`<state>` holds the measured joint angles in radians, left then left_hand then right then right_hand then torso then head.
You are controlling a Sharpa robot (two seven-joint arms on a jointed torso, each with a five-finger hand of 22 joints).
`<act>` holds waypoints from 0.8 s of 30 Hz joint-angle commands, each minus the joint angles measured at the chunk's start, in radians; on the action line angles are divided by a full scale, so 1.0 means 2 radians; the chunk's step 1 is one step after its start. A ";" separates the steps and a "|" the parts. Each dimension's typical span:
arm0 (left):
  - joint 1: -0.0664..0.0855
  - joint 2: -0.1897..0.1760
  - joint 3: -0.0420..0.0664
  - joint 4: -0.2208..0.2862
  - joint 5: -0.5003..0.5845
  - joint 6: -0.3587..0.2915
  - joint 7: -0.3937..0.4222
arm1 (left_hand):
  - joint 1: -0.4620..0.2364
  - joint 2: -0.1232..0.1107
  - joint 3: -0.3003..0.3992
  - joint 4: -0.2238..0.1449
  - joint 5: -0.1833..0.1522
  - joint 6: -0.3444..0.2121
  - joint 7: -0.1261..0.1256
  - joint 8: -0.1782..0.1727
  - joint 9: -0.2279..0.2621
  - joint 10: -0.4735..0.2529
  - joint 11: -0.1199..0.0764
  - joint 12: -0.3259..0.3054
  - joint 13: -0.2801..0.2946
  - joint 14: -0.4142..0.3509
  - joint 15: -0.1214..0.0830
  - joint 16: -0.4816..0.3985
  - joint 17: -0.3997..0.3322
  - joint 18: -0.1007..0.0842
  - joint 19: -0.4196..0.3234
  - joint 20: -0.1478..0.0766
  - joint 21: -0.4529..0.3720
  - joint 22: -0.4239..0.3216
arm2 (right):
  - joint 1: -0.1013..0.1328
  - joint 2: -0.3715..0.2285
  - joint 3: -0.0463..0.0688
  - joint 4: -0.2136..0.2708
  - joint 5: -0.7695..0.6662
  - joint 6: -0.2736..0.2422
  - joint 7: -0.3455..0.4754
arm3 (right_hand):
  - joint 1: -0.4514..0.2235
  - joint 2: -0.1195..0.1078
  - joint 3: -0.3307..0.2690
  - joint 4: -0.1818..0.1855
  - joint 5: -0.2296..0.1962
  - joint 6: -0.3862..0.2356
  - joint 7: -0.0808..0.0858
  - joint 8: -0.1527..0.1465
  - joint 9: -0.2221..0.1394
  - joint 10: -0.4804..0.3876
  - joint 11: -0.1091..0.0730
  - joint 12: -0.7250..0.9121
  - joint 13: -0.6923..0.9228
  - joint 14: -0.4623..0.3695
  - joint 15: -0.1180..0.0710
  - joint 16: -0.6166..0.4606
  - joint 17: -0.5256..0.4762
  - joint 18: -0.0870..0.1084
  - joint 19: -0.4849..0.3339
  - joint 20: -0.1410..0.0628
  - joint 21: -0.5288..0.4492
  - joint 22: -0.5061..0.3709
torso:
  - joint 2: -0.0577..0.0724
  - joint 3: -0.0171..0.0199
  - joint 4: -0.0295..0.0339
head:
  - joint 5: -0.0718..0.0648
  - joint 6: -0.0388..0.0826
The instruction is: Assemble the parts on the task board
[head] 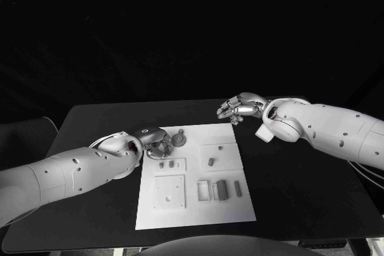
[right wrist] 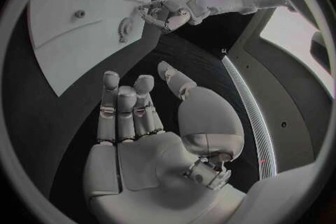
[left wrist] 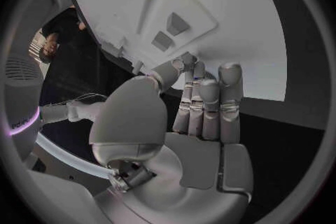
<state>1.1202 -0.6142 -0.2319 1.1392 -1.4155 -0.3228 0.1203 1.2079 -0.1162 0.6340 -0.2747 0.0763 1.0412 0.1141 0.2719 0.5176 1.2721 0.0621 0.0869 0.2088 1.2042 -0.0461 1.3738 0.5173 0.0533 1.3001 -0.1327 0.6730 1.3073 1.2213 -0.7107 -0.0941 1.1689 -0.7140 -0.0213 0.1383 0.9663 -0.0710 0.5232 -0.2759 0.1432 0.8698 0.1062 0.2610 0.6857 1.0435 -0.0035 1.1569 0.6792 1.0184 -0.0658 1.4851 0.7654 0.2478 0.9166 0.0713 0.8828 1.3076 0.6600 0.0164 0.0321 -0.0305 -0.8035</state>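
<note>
The white task board (head: 228,211) lies in the middle of the black table. A round grey part (head: 179,138) lies near its far left corner and also shows as the round part (right wrist: 125,28) in the right wrist view. My left hand (head: 156,146) hovers just beside that part. Its fingers (left wrist: 210,101) are curled and side by side, and its thumb tip meets a fingertip. I cannot tell whether anything is pinched there. My right hand (head: 240,108) floats above the bare table beyond the board's far right corner. Its palm (right wrist: 140,151) is empty and its fingers are close together.
Small grey pieces (head: 170,164) stand in a recess on the board's left. A short peg (head: 210,161) lies on the right-hand plate. Upright blocks (head: 220,189) stand near the board's front right, beside a raised square plate (head: 170,192). Bare black table (head: 296,184) surrounds the board.
</note>
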 commanded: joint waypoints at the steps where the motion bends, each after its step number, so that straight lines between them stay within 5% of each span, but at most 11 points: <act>1: 0.000 0.003 0.000 0.002 -0.006 0.010 -0.001 | 0.003 0.001 0.000 -0.003 0.001 0.002 0.001 0.003 0.000 0.004 0.000 -0.002 0.001 -0.002 -0.003 -0.002 0.000 0.054 -0.003 -0.006 -0.002 0.008 | 0.000 0.001 0.000 0.000 -0.003 0.004 0.003 | -0.004 0.001 0.001 0.001 -0.001 0.022 0.019 -0.003 -0.001 -0.085 0.020 0.003 -0.001 -0.003 -0.001 -0.001 -0.001 0.007 0.004 0.001 -0.001 0.008 | 0.000 0.0004 -0.0003 | 0.000 0.000; 24: 0.000 0.003 0.000 -0.003 -0.039 0.043 -0.039 | 0.002 -0.002 -0.003 -0.004 -0.003 0.000 0.002 0.002 -0.001 0.004 0.000 -0.004 0.002 -0.006 -0.002 -0.003 -0.002 0.052 -0.007 -0.006 -0.003 0.009 | 0.000 0.000 0.000 0.000 -0.003 0.004 0.003 | -0.004 0.001 0.001 0.001 -0.001 0.022 0.019 -0.003 -0.001 -0.085 0.020 0.003 -0.001 -0.003 -0.001 -0.001 -0.001 0.007 0.004 0.001 -0.001 0.008 | 0.000 0.0000 0.0003 | -0.001 -0.002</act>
<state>1.1235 -0.6067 -0.2290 1.1360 -1.4685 -0.2758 0.0698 1.2080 -0.1162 0.6313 -0.2774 0.0727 1.0388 0.1118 0.2754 0.5160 1.2739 0.0639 0.0811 0.2122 1.2007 -0.0496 1.3737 0.5152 0.0531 1.2950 -0.1344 0.6732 1.3079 1.2213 -0.7110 -0.0941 1.1692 -0.7141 -0.0213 0.1382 0.9663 -0.0709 0.5232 -0.2759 0.1432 0.8685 0.1074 0.2610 0.6858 1.0435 -0.0036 1.1569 0.6793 1.0166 -0.0676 1.4851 0.7655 0.2478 0.9166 0.0713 0.8828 1.3076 0.6598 0.0165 0.0321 -0.0327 -0.8061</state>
